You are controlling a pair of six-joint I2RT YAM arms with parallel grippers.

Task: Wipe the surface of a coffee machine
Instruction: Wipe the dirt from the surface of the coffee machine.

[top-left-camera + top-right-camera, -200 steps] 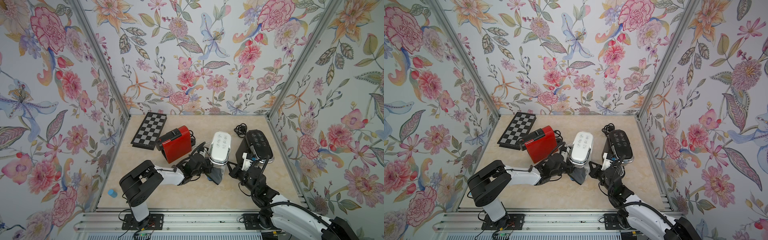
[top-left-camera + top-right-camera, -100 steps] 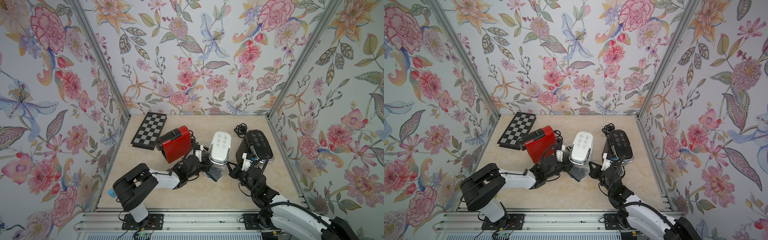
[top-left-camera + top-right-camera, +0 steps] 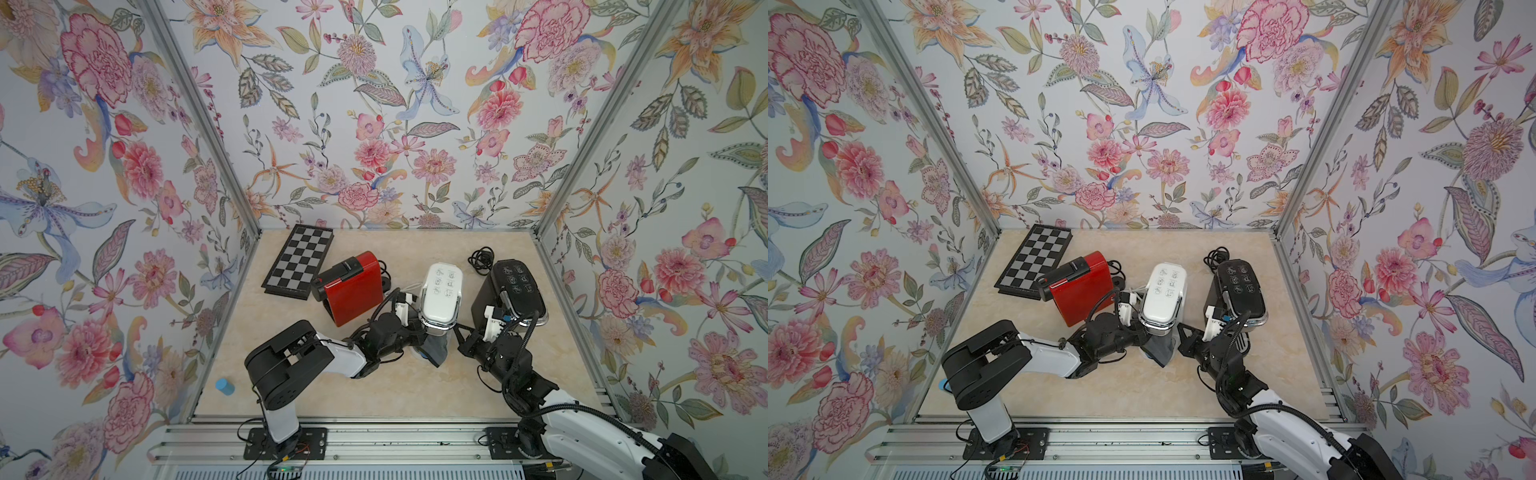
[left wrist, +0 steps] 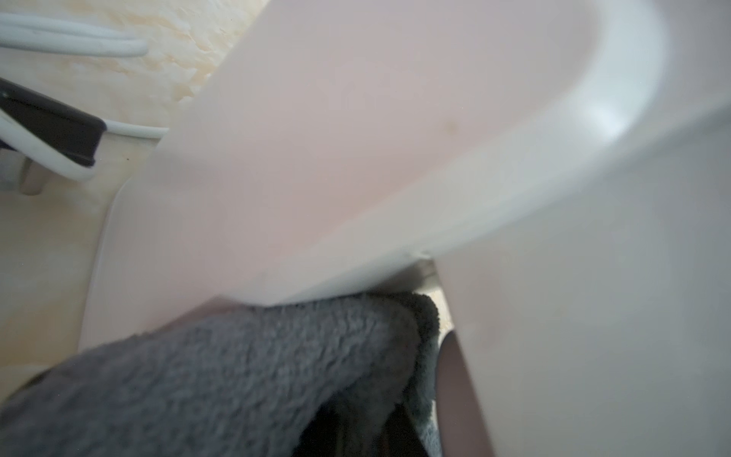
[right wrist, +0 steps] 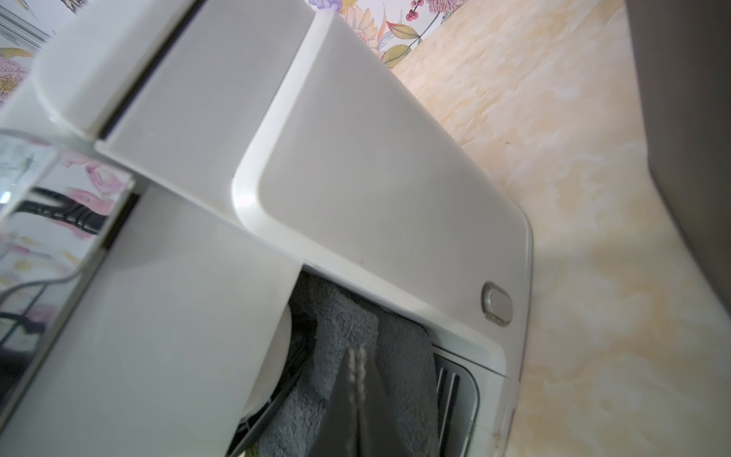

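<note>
The marbled tabletop [image 3: 415, 386] carries three coffee machines. The white coffee machine [image 3: 440, 295] stands straight ahead of both hands, which come at its front from opposite sides. The black coffee machine [image 3: 515, 291] is just beside the right hand, on its outer side. The red coffee machine [image 3: 353, 286] sits just past the left wrist, with a chessboard [image 3: 299, 262] further off behind it.

The grey cloth [image 3: 436, 351] hangs from the left hand [image 3: 417, 338] — clamped on it — and is pushed into the bay under the white machine's head, against its body. The right hand [image 5: 358, 368] has its fingers pressed together on nothing, tips right in front of the cloth — whether they touch it I cannot tell. A small blue cylinder [image 3: 224, 385] stands well apart from the left hand.
</note>
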